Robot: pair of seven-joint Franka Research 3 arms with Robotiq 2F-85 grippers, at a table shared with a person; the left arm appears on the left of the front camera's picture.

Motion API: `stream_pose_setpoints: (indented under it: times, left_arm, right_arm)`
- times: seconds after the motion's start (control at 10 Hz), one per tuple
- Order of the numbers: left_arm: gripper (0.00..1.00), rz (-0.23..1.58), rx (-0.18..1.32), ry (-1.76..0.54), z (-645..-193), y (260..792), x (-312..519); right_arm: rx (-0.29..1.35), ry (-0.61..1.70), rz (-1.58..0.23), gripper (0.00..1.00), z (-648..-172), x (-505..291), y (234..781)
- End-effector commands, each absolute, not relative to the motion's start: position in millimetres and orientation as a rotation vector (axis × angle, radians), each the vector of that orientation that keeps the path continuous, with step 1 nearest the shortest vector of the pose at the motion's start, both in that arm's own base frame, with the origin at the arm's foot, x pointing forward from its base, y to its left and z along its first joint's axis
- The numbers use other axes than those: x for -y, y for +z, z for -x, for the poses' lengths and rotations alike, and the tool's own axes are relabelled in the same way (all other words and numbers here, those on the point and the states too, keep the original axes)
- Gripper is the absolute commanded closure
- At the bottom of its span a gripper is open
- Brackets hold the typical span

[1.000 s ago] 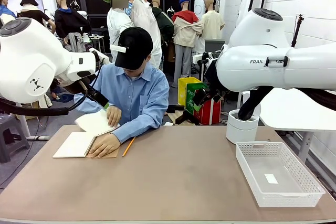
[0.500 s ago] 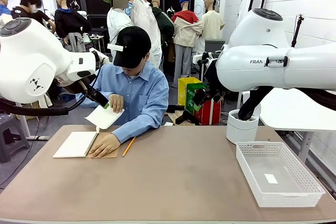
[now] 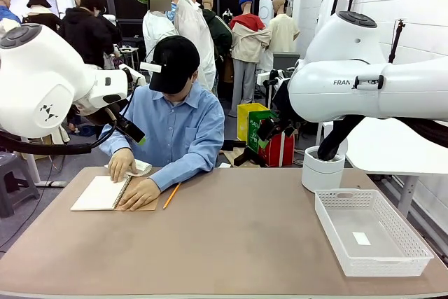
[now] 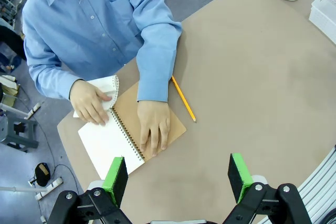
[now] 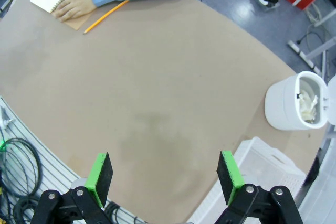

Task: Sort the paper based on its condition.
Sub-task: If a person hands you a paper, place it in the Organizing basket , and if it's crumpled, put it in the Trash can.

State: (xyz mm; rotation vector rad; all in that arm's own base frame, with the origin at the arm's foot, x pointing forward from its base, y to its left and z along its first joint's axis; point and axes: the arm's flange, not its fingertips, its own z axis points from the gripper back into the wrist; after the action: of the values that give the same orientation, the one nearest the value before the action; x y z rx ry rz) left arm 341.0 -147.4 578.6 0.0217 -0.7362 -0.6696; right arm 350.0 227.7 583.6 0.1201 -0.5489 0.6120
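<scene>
**Both jaws wide, nothing held**

Left wrist: your left gripper (image 4: 178, 178) hangs empty over the table (image 4: 262, 87); the person's hand (image 4: 90, 100) presses a torn sheet of paper (image 4: 103, 88) beside the notebook (image 4: 126, 135), likely preparing it.

Right wrist: your right gripper (image 5: 164, 174) is empty too; bin (image 5: 294, 100) holds wads.

Front: basket (image 3: 371, 232) waits.

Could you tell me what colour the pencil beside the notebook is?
The pencil is yellow-orange; the left wrist view shows it best.

white paper (image 4: 103, 88), curled, under person's hand
</scene>
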Motion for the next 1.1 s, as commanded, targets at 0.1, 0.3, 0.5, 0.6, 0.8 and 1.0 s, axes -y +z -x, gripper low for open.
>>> stream_pose_setpoints:
  times: [0.1, 0.3, 0.5, 0.6, 0.8, 1.0]
  left_arm:
    - [0.0, -0.024, 0.737, -0.673, -340.8, 578.3, 147.2]
    - [0.0, -0.024, 0.737, -0.673, -340.8, 578.3, 147.2]
    - [0.0, -0.024, 0.737, -0.673, -340.8, 578.3, 147.2]
    - [0.0, -0.024, 0.737, -0.673, -340.8, 578.3, 147.2]
    - [0.0, -0.024, 0.737, -0.673, -340.8, 578.3, 147.2]
    - [0.0, -0.024, 0.737, -0.673, -340.8, 578.3, 147.2]
  right_arm:
    - [0.548, 0.612, -0.119, 0.0, -349.6, -227.7, 583.0]
    - [0.548, 0.612, -0.119, 0.0, -349.6, -227.7, 583.0]
    - [0.548, 0.612, -0.119, 0.0, -349.6, -227.7, 583.0]
    - [0.548, 0.612, -0.119, 0.0, -349.6, -227.7, 583.0]
    - [0.548, 0.612, -0.119, 0.0, -349.6, -227.7, 583.0]
    - [0.548, 0.612, -0.119, 0.0, -349.6, -227.7, 583.0]
